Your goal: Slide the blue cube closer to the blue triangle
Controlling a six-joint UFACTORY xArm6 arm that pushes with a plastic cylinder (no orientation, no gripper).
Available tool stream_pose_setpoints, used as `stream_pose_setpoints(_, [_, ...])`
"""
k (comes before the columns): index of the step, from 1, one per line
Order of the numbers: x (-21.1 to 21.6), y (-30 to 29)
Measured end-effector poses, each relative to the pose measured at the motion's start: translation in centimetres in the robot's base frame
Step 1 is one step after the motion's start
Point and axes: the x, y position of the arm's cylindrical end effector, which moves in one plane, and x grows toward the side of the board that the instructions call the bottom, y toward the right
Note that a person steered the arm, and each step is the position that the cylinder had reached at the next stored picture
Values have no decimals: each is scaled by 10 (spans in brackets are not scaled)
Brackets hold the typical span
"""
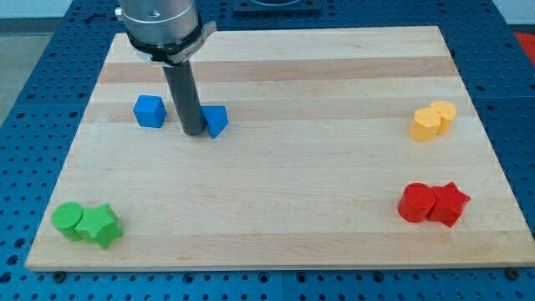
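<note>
The blue cube [150, 111] lies at the view's upper left on the wooden board. The blue triangle [216, 121] lies a short way to its right. My tip [193, 132] stands between the two, touching or nearly touching the triangle's left side, with a gap to the cube. The rod rises to the arm's grey flange [160, 25] at the view's top.
A green pair of blocks [86, 224] sits at the lower left. A red pair [432, 203] sits at the lower right. A yellow pair [433, 120] sits at the right. The board [284, 192] is ringed by a blue perforated table.
</note>
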Motion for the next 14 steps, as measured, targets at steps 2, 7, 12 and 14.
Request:
stream_pose_setpoints(2, [11,-101])
stream_pose_setpoints(7, [-20,-111])
stream_pose_setpoints(12, [-44,-69])
stream_pose_setpoints(14, [-57,-45])
